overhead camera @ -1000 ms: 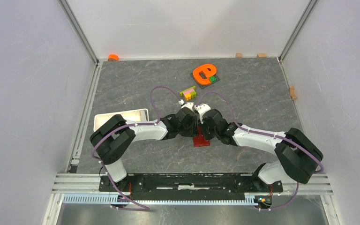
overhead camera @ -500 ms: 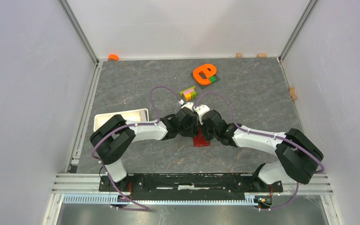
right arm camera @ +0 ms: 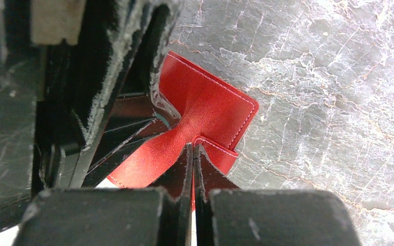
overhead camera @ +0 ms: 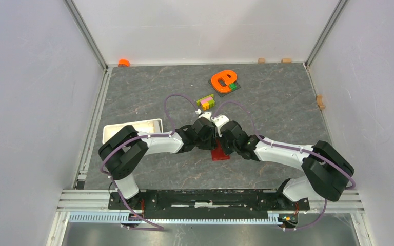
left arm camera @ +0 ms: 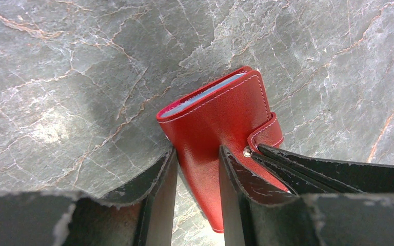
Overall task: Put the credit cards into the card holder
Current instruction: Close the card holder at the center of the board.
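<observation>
left wrist view: folded card holder point(left arm camera: 220, 107) of glossy, stitched red leather-look lies mid-bench point(left arm camera: 82, 77), nearer the near edge. left gripper point(left arm camera: 197, 152), pointing down, pinches its body. right gripper point(right arm camera: 192, 147), angled inward, jaws pressed together, meets the snap tab point(right arm camera: 220, 154).
</observation>
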